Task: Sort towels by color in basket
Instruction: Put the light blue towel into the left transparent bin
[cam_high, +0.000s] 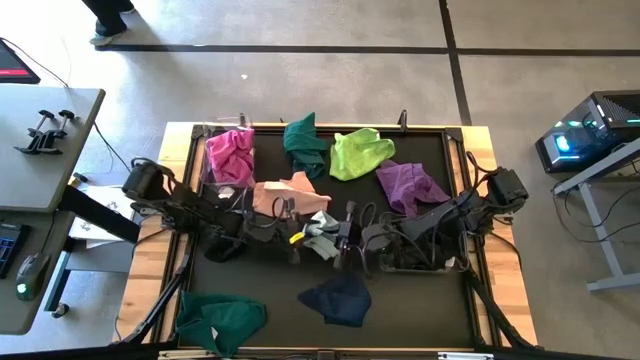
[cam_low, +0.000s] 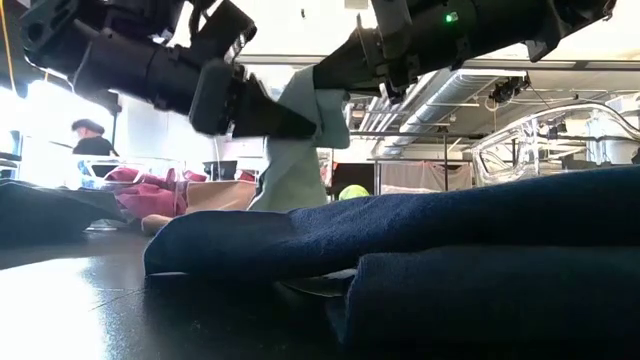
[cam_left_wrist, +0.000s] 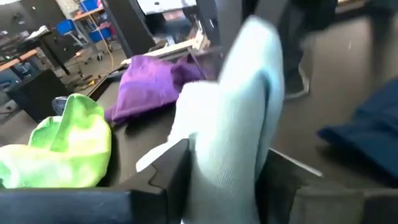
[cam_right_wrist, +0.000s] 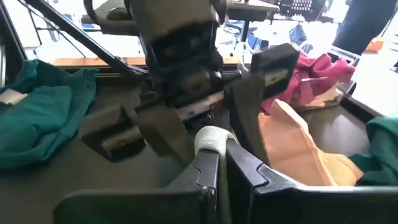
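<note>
A mint towel (cam_high: 320, 236) is held by my right gripper above the black mat's middle. My left gripper (cam_high: 303, 233) comes from the left and is open around it. My right gripper (cam_high: 344, 238) comes from the right and is shut on it. In the low view the mint towel (cam_low: 298, 150) hangs below the two grippers, behind a navy towel (cam_low: 420, 240). The navy towel (cam_high: 340, 298) lies on the mat near the front. A peach towel (cam_high: 290, 192) lies just beyond the grippers. My left gripper has the mint towel's bunched middle (cam_left_wrist: 230, 149) between its two open fingers, coming level from the table's left. Several layers stand between the fingers. The towel is lifted and hangs below them. My right gripper pinches a rolled fold at the towel's upper end (cam_right_wrist: 213, 139) between its two fingers, coming from the table's right, facing the left gripper.
A magenta towel (cam_high: 230, 155) lies in a clear bin at the far left. Teal (cam_high: 303, 145), lime (cam_high: 358, 152) and purple (cam_high: 410, 185) towels lie along the far side. Another teal towel (cam_high: 220, 320) lies at the near left. A clear container (cam_high: 430, 262) sits under the right arm.
</note>
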